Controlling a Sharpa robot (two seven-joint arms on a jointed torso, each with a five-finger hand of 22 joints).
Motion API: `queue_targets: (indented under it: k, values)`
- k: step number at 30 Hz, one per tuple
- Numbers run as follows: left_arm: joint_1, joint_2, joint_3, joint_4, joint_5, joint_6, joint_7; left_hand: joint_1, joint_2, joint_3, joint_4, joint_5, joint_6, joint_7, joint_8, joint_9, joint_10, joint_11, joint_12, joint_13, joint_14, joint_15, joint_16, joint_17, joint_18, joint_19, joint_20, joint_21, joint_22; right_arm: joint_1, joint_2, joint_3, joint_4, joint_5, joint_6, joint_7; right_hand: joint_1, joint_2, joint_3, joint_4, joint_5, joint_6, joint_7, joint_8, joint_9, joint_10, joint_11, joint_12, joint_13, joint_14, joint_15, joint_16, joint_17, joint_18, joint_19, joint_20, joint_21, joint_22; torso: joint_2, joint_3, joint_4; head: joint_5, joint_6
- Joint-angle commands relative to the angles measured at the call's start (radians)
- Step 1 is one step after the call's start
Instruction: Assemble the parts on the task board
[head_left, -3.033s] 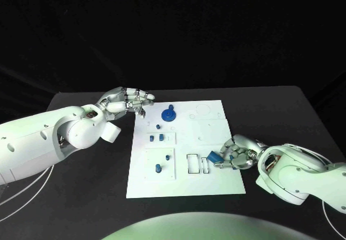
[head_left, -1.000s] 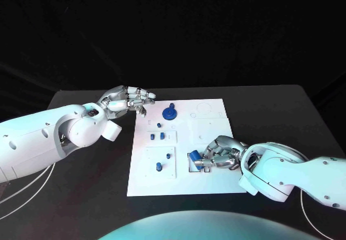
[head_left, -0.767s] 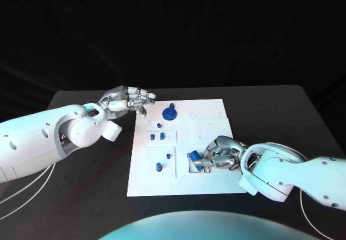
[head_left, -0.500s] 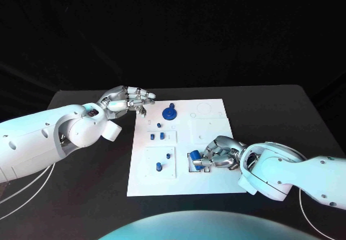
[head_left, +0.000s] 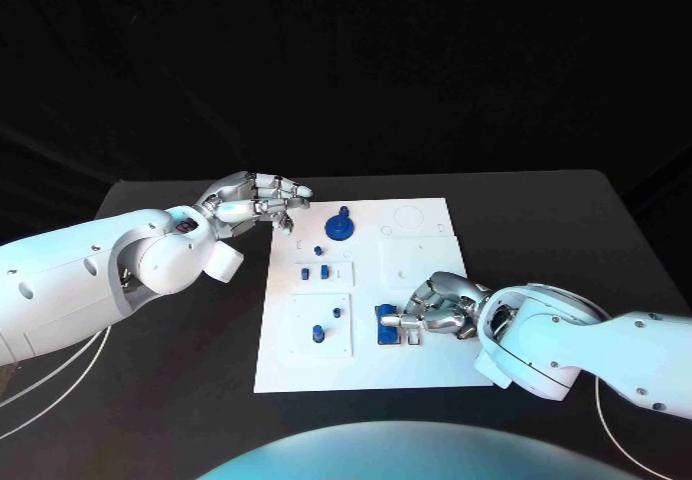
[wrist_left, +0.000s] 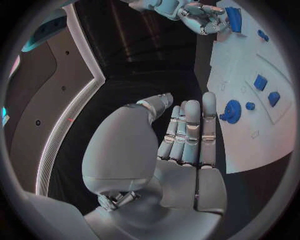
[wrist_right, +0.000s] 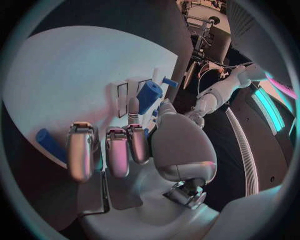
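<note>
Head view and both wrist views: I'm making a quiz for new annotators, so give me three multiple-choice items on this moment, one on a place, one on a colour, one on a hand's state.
1. Where is the right hand?
A. Over the near part of the task board, at the rectangular slots
B. Off the table
C. At the board's far left corner

2. What colour is the round part standing at the board's far end?
A. Red
B. Blue
C. Yellow

3. What is the left hand doing?
A. Holding a blue block
B. Pressing the round part
C. Holding nothing, beside the board's far left corner

Answers: 1 A, the head view shows it there with a blue block in its fingers; 2 B, it shows blue in the head view; 3 C, the left wrist view shows extended fingers with nothing in them.
</note>
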Motion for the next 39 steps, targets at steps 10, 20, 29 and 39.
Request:
queue_targets:
  k: [10,20,29,39]
  values:
    - [0.0,0.002,0.001,0.002,0.0,0.014,0.005,-0.006,0.0,0.002,-0.003,0.005,-0.006,0.002,0.007,0.001,-0.007,-0.003,0.003,-0.001,0.001,0.005,-0.004,-0.001,0.015,0.003,0.004,-0.006,-0.001,-0.002,-0.003,0.0,0.005,-0.024,0.016,0.008,-0.005,-0.003,-0.005,-0.002,0.004,-0.007,0.002,0.0,0.002,0.053,-0.008,-0.006,0.165,0.089,-0.004,0.002,0.186,-0.015,0.06,-0.007,-0.003,0.222,-0.001,-0.0003,-0.0002,-0.001,-0.002]
    - [0.0,0.0,0.001,0.001,0.0,0.014,0.005,-0.006,0.0,0.002,-0.003,0.005,-0.006,0.002,0.007,0.001,-0.007,-0.003,0.003,-0.001,0.001,0.005,-0.004,-0.001,0.015,0.003,0.004,-0.006,-0.001,-0.002,-0.032,0.0,0.03,-0.023,0.072,0.086,0.157,0.006,0.014,-0.011,0.003,-0.013,-0.001,0.009,0.014,0.056,-0.01,-0.002,0.172,0.09,-0.007,0.003,0.192,-0.016,0.062,-0.009,0.0,0.223,0.0,0.0005,-0.0003,0.001,-0.003]
    - [0.0,0.002,0.001,-0.001,0.0,0.016,0.005,-0.006,0.0,0.002,-0.003,0.005,-0.006,0.002,0.007,0.001,-0.007,-0.003,0.003,-0.001,0.001,0.005,-0.004,-0.001,0.015,0.003,0.004,-0.006,-0.001,-0.002,-0.039,0.0,0.036,-0.03,0.088,0.101,0.18,0.004,0.018,-0.01,0.003,-0.01,-0.002,0.012,0.016,0.057,-0.011,0.0,0.173,0.091,-0.007,0.004,0.195,-0.016,0.063,-0.009,0.003,0.224,-0.001,0.0009,-0.0005,0.0,-0.001]
    - [-0.001,0.003,0.0,-0.001,0.0,0.016,0.004,-0.007,0.001,0.003,-0.003,0.005,-0.007,0.002,0.008,0.001,-0.007,-0.003,0.004,-0.001,0.001,0.005,-0.004,-0.001,0.015,0.003,0.004,-0.007,-0.001,-0.002,-0.026,0.0,0.018,-0.035,0.103,0.078,0.185,0.029,0.024,-0.009,0.003,-0.009,-0.003,0.014,0.018,0.058,-0.012,0.001,0.174,0.091,-0.008,0.005,0.196,-0.017,0.064,-0.01,0.005,0.225,0.001,-0.0003,0.0007,-0.002,-0.003]
